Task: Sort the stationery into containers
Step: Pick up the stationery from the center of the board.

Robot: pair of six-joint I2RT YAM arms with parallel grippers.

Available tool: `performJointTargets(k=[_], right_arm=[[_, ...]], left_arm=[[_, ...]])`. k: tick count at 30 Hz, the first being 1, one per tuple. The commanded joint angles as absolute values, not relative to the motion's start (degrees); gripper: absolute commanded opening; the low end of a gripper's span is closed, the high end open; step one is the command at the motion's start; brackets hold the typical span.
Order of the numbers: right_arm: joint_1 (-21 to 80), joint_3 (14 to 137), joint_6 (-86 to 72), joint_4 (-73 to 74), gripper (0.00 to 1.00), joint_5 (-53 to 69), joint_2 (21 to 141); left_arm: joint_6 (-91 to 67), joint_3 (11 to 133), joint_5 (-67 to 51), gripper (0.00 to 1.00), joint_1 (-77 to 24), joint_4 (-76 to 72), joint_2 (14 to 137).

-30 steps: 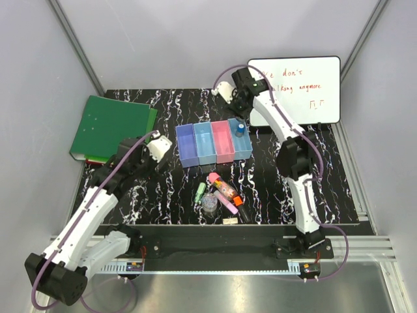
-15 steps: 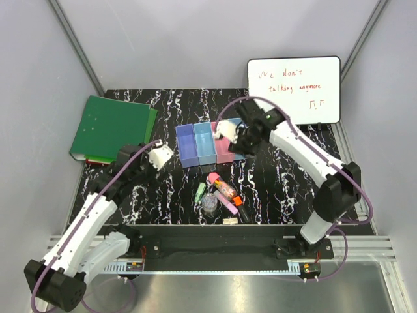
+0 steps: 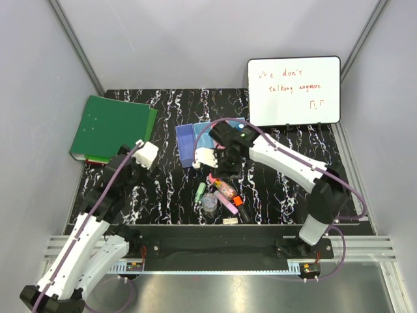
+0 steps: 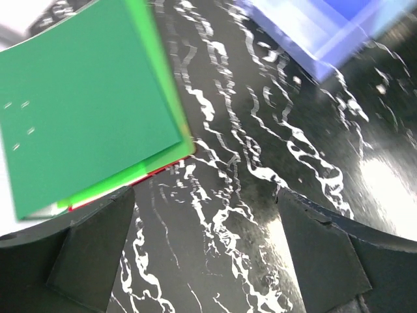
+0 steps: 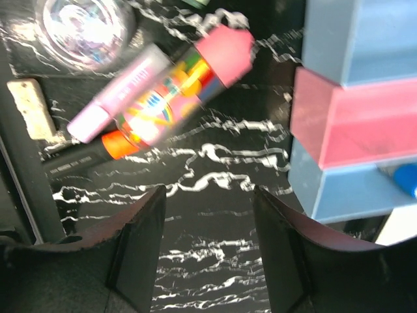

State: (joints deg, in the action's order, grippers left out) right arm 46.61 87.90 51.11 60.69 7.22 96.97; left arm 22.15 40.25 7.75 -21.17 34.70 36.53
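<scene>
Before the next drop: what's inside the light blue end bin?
Right wrist view shows only a blurred blue object inside the light blue bin. Its wall hides the rest; from above, the right arm covers it.

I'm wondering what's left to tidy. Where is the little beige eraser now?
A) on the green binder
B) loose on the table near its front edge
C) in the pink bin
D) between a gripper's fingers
B: the beige eraser lies loose on the black table near its front edge, close to the clear round jar, outside the bins.
</scene>
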Motion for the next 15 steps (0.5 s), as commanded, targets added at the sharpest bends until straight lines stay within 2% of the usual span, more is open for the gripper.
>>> performJointTargets(k=[1,7,15], right_arm=[[50.62,90.53,52.2,60.82,0.63,8.79,99.93],[55.54,92.02,52.56,63.1,0.64,9.4,101.86],[60.99,93.34,52.38,66.18,0.65,10.81,106.07]], left_arm=[[15.74,40.25,17.13,0.99,-21.36,31.99,35.77],[13.27,39.2,19.42,0.99,-20.83,32.7,35.24],[15.03,41.22,16.0,0.99,-17.06,30.94,36.65]])
